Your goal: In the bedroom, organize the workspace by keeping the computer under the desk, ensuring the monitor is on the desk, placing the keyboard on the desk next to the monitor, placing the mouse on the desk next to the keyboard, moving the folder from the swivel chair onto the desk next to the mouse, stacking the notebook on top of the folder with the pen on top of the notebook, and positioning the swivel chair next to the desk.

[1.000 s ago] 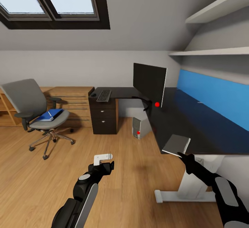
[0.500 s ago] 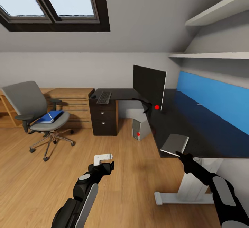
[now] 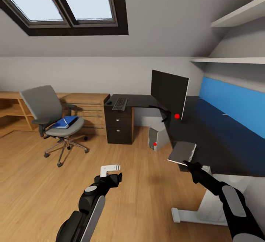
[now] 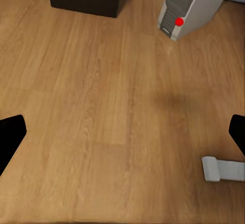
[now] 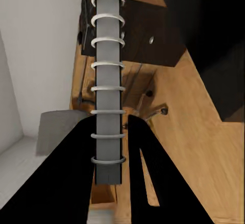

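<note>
Notebook now off desk edge, right fingers clamped on it, left fingers spread apart.

Sloped grey ceiling with skylight, wooden floor, light wooden drawer chest, white wall shelves.

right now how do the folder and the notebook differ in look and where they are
The folder is bright blue and lies flat on the swivel chair seat; the notebook is grey, spiral-bound, and gripped at its edge by the right tool by the desk corner. Both are thin, flat rectangles.
</note>
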Available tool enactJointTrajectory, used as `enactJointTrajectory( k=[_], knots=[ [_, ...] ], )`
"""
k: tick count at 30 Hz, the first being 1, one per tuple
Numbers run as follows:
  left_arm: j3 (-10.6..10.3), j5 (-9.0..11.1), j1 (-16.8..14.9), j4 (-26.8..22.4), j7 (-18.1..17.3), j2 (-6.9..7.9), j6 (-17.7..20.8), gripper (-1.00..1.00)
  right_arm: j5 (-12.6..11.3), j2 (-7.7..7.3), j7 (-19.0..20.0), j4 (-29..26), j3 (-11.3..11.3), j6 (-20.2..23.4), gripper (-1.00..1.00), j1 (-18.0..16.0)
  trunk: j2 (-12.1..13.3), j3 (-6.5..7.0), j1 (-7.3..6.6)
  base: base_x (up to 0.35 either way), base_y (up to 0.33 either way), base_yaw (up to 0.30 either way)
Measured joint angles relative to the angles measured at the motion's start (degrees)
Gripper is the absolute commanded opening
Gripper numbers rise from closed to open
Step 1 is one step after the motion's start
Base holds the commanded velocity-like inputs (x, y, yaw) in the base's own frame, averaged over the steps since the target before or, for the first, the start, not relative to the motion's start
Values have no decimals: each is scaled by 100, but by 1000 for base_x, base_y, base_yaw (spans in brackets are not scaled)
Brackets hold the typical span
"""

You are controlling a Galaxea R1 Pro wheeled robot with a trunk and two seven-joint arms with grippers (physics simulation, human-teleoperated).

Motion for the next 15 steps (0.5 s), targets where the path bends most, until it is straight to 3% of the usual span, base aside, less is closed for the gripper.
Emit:
enactJointTrajectory(
  k=[5,6,15],
  knots=[
    [0,-1,-1,27,-2,2,-5,100,184,8,40,-102,824,-188,-100,0,0,-1,-2,136,118,235],
    [0,-1,-1,27,-2,4,-5,100,199,7,55,-105,897,-207,-100,0,0,-2,-2,219,191,110],
    [-1,-1,-1,30,-2,5,-6,100,218,7,339,-116,1013,-239,-100,1,0,-5,-3,235,210,18]
  ],
)
